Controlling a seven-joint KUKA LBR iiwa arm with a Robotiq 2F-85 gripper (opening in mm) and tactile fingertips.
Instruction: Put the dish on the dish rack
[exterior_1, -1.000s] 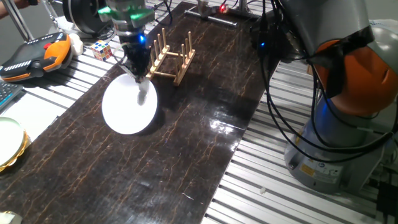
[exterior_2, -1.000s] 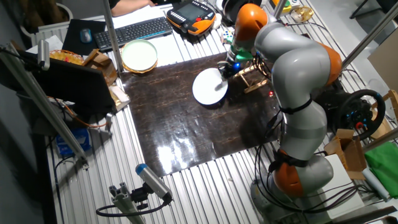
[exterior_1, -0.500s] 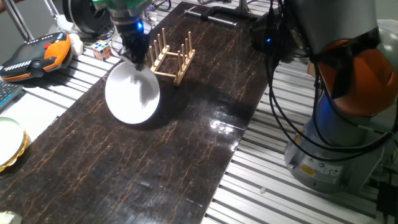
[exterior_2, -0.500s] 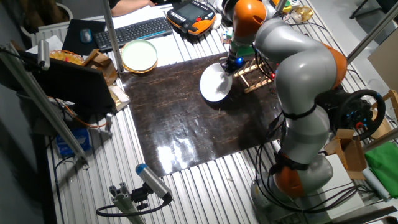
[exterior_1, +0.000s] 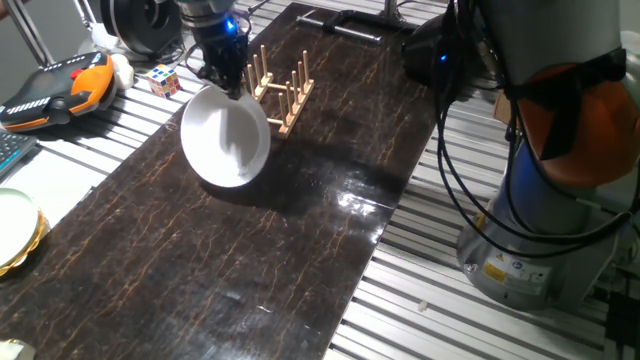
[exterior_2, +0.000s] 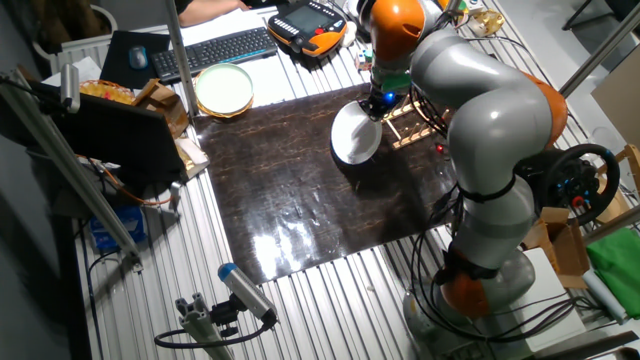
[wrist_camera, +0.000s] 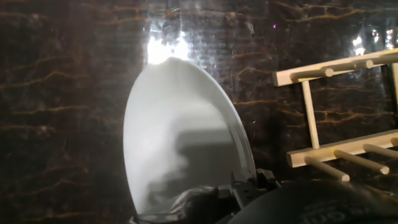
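The gripper (exterior_1: 228, 82) is clamping its jaws on the top rim of the dish (exterior_1: 226, 137), and the white plate is hanging tilted above the dark table mat (exterior_1: 300, 220), not resting flat on it. Taking the dish rack (exterior_1: 275, 88) as the landmark: the dish is sitting just beside the rack on the side facing the near end of the mat, with its upper edge close to the pegs but not slotted between them. In the hand view the dish (wrist_camera: 180, 137) is filling the middle, and the dish rack (wrist_camera: 336, 112) is showing off to the right with a gap of bare mat in between. In the other fixed view, the gripper (exterior_2: 376, 102) is holding the dish (exterior_2: 355, 140) right next to the rack (exterior_2: 412, 120).
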